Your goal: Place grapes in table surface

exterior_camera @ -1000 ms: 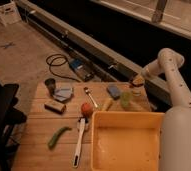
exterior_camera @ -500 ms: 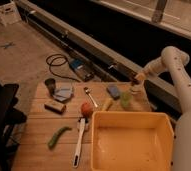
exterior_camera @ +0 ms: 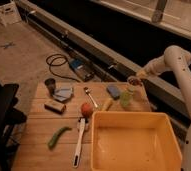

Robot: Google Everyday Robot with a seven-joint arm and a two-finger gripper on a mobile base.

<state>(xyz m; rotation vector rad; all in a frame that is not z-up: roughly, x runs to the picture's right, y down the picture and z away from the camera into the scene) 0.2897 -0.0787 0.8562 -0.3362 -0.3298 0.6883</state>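
My gripper [exterior_camera: 135, 79] hangs above the far right corner of the table surface [exterior_camera: 39, 125], at the end of the white arm [exterior_camera: 175, 60] that reaches in from the right. It is shut on nothing, in the air just above a pale green cup-like thing [exterior_camera: 125, 98]. The table surface is light brown wooden planks.
A large yellow tub [exterior_camera: 165, 150] fills the near right of the table. Also there: a red-orange fruit [exterior_camera: 86, 109], a white utensil [exterior_camera: 79, 142], a green pod [exterior_camera: 58, 136], a brown block [exterior_camera: 55, 106], a dark cup [exterior_camera: 50, 85], a blue-grey cloth [exterior_camera: 64, 92], a spoon [exterior_camera: 90, 96], a blue object [exterior_camera: 113, 91].
The arm's upper part has swung out to the right and uncovered the tub's right side. The empty gripper has risen a little.
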